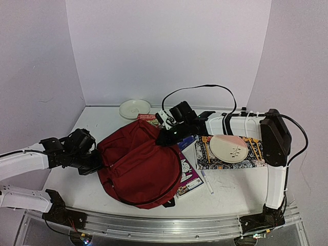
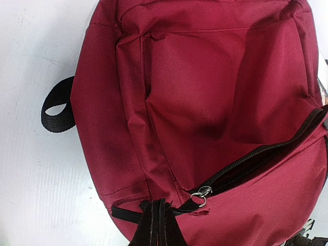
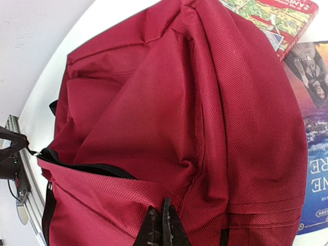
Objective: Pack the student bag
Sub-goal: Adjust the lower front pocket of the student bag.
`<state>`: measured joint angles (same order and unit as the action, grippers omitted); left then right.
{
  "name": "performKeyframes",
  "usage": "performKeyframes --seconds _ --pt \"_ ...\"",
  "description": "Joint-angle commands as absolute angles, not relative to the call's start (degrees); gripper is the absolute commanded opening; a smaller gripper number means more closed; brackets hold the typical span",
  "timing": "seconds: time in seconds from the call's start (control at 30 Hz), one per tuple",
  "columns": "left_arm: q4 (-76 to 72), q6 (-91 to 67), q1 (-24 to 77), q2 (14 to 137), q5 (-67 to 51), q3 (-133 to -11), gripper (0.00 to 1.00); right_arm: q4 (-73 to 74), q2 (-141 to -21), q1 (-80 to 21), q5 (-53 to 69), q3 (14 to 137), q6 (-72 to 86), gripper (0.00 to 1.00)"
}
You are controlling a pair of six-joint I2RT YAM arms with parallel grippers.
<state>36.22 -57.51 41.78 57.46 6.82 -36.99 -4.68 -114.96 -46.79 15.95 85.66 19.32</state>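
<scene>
The student bag (image 1: 136, 164) is a big dark red backpack lying flat mid-table. It fills the left wrist view (image 2: 205, 92) and the right wrist view (image 3: 195, 102). Its black zip (image 2: 266, 152) is partly open, showing a dark gap. My left gripper (image 1: 97, 161) is at the bag's left edge, its fingers (image 2: 160, 225) shut on the black pull tab that leads to the metal zip slider (image 2: 202, 193). My right gripper (image 1: 163, 137) is at the bag's far right edge, its fingers (image 3: 163, 228) shut on a pinch of puckered red fabric.
A purple book (image 1: 188, 177) pokes out from under the bag's right side, with a white pen (image 1: 207, 182) beside it. A patterned placemat (image 1: 256, 159) bears a pink-and-cream plate (image 1: 229, 147). A white plate (image 1: 135, 108) and a red book (image 1: 148, 119) lie behind the bag.
</scene>
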Motion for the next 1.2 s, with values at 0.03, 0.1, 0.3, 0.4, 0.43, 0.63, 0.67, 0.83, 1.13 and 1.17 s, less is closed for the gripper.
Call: performKeyframes --seconds 0.03,0.1,0.3,0.4,0.43,0.63,0.67,0.83,1.13,1.17 --pt "38.9 -55.1 41.3 56.4 10.5 -39.0 0.15 -7.6 -112.4 -45.7 18.7 85.7 18.6 0.00" --pt "38.3 -52.8 41.3 56.5 11.1 -41.4 0.23 -7.7 -112.4 -45.7 19.3 85.7 18.3 0.00" --pt "36.3 -41.3 41.3 59.8 13.6 -49.7 0.43 -9.1 -112.1 -45.8 20.8 84.7 17.1 0.00" --pt "34.9 -35.5 41.3 63.6 13.1 -52.9 0.50 -10.0 -111.7 -45.8 21.1 84.3 16.9 0.00" --pt "34.4 -33.5 41.3 65.2 12.6 -53.7 0.53 -10.2 -111.6 -45.8 21.0 84.3 16.9 0.00" --pt "30.8 -24.5 41.1 72.1 7.6 -56.3 0.67 -10.9 -111.5 -45.9 21.6 84.6 16.6 0.00" --pt "30.6 -23.3 40.9 73.0 6.5 -56.7 0.68 -11.0 -111.5 -45.9 21.7 84.7 16.7 0.00" --pt "30.2 -19.6 40.5 77.2 4.5 -58.2 0.71 -11.2 -111.4 -46.0 21.9 84.5 16.7 0.00" --pt "29.9 -13.8 40.3 85.4 0.1 -61.9 0.72 -11.6 -111.7 -46.2 22.5 85.0 16.6 0.00" --pt "29.9 -13.3 40.3 86.0 -0.5 -62.3 0.72 -11.6 -111.7 -46.2 22.6 85.1 16.6 0.00"
